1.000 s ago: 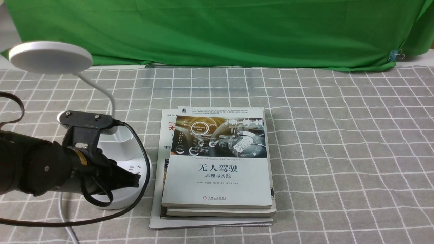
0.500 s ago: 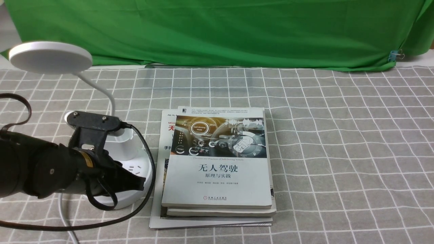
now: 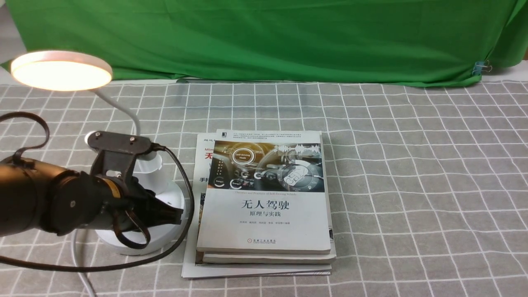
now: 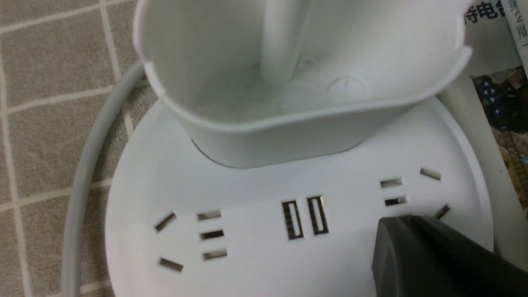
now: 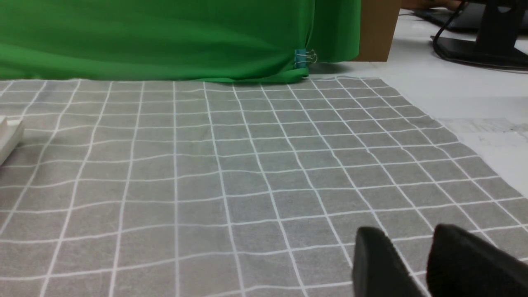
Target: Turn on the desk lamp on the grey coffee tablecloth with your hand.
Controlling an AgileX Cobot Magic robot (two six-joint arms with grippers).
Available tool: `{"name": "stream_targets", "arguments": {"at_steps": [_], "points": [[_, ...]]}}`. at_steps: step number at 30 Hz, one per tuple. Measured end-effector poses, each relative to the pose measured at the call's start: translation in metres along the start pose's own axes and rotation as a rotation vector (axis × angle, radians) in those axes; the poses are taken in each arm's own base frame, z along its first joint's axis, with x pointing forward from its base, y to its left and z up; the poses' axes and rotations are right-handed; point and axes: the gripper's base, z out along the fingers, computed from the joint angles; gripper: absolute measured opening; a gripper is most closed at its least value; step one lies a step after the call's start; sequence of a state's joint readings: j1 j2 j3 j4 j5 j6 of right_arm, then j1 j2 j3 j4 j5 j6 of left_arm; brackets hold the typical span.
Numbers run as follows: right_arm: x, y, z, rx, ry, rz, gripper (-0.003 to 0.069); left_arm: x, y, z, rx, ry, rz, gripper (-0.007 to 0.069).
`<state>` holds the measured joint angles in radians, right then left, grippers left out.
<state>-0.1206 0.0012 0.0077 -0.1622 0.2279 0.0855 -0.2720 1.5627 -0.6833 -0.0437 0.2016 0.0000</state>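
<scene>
Desk lamp (image 3: pixel 61 70), one: head noted lit; base located directly under fingertips of left gripper (image 3: pixel 171 214), jaws pressed shut, nothing held. Stood on grey coffee tablecloth (image 3: pixel 412 165), one.
Judged light, smooth rigid plastic with bendy neck, apt to slide if shoved sideways. Best pressed straight down on base top, not gripped.
Counted just beyond fingertips: two USB slots (image 4: pixel 305 216), two socket groups (image 4: pixel 189 235).
Book stack (image 3: pixel 264 206), three items, just beside fingertips.
Right gripper (image 5: pixel 412 268): fingers narrowly parted, empty.

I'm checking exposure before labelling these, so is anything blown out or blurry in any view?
Front view: the desk lamp head glows warm, nearly blown out. Left wrist view: its white base looks soft, low in contrast. Right wrist view: grey coffee tablecloth sharp, right gripper blurred.
</scene>
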Motion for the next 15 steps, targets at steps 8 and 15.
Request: {"name": "stream_targets", "arguments": {"at_steps": [8, 15], "points": [[0.000, 0.000, 0.000, 0.000, 0.000, 0.000, 0.0245, 0.000, 0.000, -0.017, 0.002, 0.023, 0.005, 0.0004], [0.000, 0.000, 0.000, 0.000, 0.000, 0.000, 0.0245, -0.008, -0.001, -0.051, 0.007, -0.101, 0.017, 0.0004]]}}
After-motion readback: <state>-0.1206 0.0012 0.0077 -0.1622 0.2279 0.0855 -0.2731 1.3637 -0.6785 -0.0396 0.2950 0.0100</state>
